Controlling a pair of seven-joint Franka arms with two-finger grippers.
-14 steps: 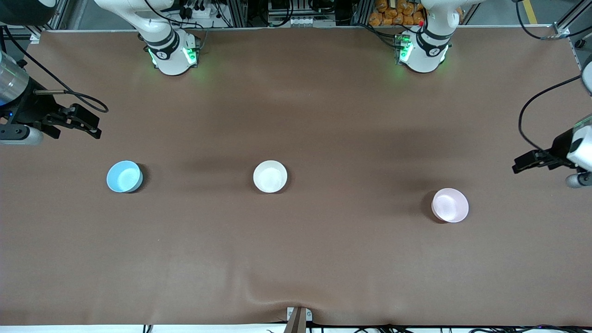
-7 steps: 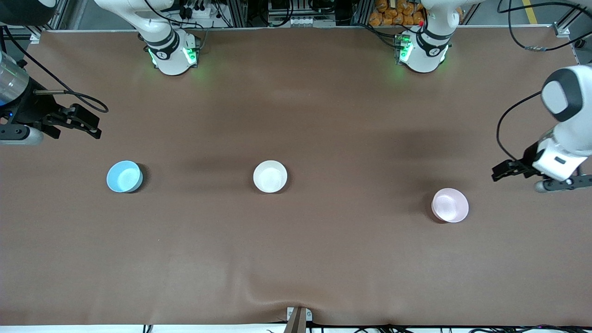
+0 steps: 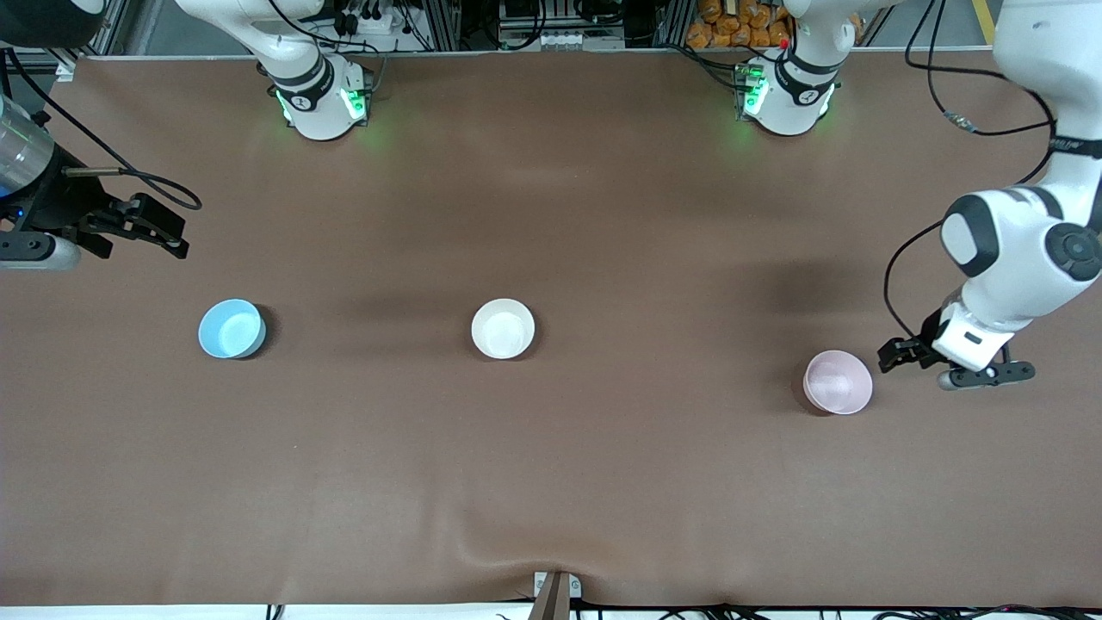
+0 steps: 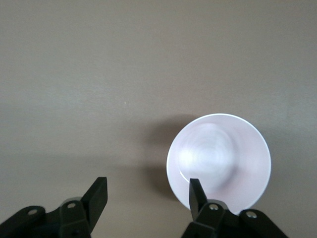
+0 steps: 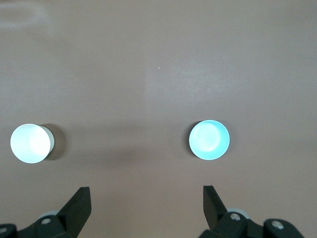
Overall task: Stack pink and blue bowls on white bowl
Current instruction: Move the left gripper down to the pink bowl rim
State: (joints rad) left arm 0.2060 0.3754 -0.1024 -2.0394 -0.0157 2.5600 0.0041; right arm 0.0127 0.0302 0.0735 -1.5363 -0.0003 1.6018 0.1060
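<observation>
Your left gripper [image 3: 893, 355], fingers spread and empty, hangs just off the pink bowl [image 3: 838, 381] at its 2 o'clock, lined up to pinch the rim. The white bowl [image 3: 503, 328] sits mid-table as the base, the blue bowl [image 3: 231, 328] at its 9 o'clock; your right gripper [image 3: 159, 232] waits spread at the blue bowl's 11 o'clock

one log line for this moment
left claw: open, beside pink bowl | right claw: open, waiting | bowls: unstacked

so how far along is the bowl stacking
Nothing is stacked yet: the pink bowl, white bowl and blue bowl sit apart on the table. In hand: the left gripper, open and empty, is beside the pink bowl. The right gripper waits open at its end. Both bowls remain to be placed.
</observation>
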